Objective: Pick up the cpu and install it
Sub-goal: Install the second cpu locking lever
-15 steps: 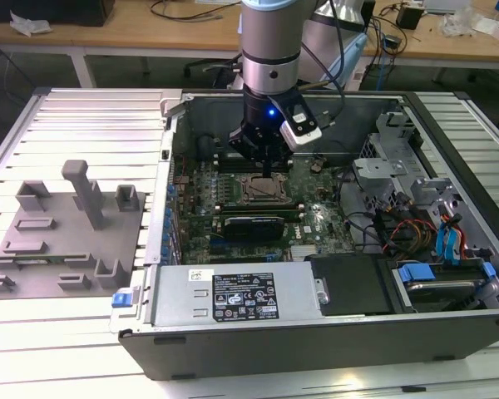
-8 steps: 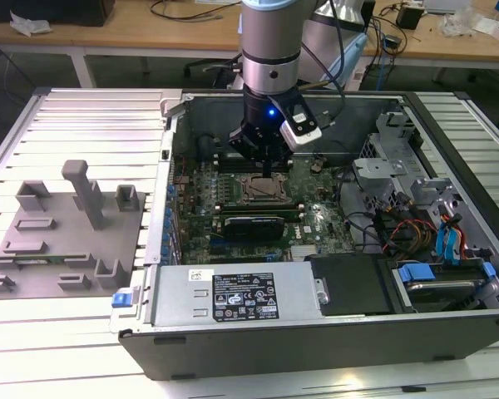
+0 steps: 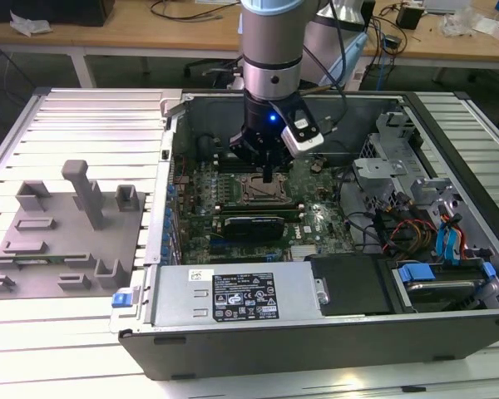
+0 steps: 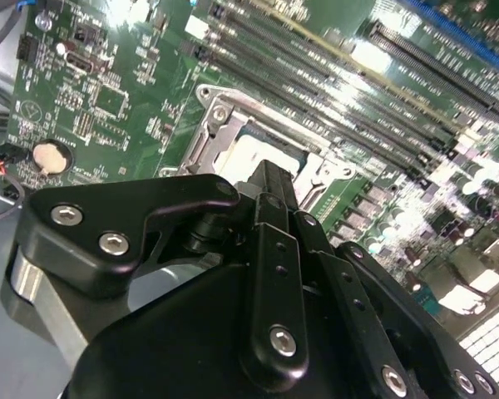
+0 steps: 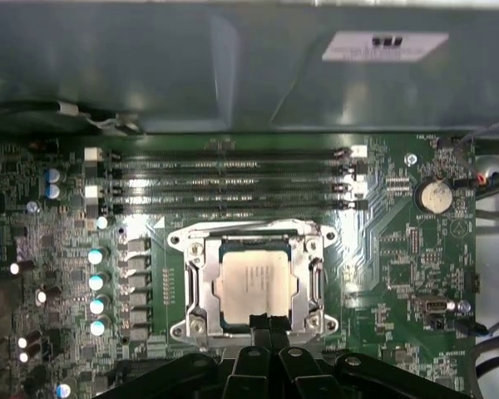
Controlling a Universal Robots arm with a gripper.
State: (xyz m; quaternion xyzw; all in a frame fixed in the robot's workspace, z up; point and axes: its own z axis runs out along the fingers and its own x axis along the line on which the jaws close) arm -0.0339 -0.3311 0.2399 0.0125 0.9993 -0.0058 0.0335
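The cpu (image 5: 258,281) is a pale silver square lying flat inside the metal-framed socket (image 5: 191,287) on the green motherboard; it also shows as a bright patch in the second wrist view (image 4: 251,152). In both wrist views my gripper (image 5: 266,321) hangs just over the cpu's edge, with its black fingers pressed together and nothing between them. In the exterior view the gripper (image 3: 269,176) points straight down at the socket (image 3: 262,191) inside the open computer case. The fingers (image 4: 270,187) hide part of the socket.
Memory slots (image 5: 233,179) run beside the socket, and a coin battery (image 5: 435,197) sits on the board. A power supply (image 3: 233,295), a drive cage (image 3: 382,158) and cables (image 3: 407,229) crowd the case. A grey plastic fixture (image 3: 66,233) lies at the exterior view's left.
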